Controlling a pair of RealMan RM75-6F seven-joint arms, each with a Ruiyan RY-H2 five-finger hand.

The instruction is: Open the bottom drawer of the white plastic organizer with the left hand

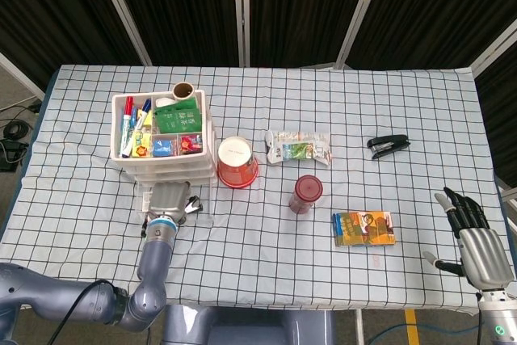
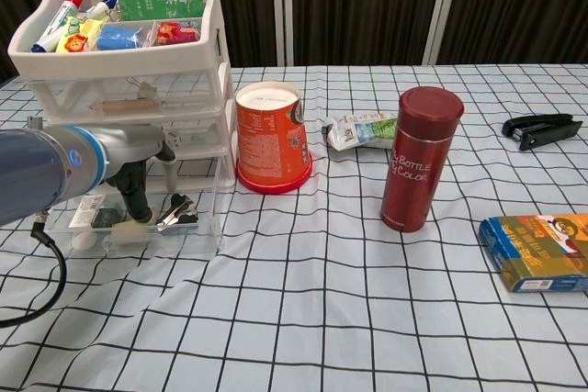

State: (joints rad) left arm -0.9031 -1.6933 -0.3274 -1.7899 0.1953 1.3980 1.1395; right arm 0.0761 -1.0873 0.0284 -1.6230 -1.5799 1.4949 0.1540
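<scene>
The white plastic organizer (image 1: 161,131) (image 2: 129,71) stands at the table's back left, its top tray full of markers and small items. Its clear bottom drawer (image 1: 202,209) (image 2: 197,227) is pulled out toward me, with black clips and small bits inside. My left hand (image 1: 168,198) (image 2: 130,172) sits over the open drawer; its dark fingers (image 2: 138,201) reach down inside just behind the front wall. My right hand (image 1: 471,236) rests at the front right table edge, fingers spread, holding nothing; the chest view does not show it.
An upturned orange paper cup (image 1: 237,161) (image 2: 271,138) stands right beside the organizer. Further right are a maroon bottle (image 1: 307,193) (image 2: 421,158), a snack packet (image 1: 299,148), a black stapler (image 1: 388,145) and a colourful box (image 1: 364,229).
</scene>
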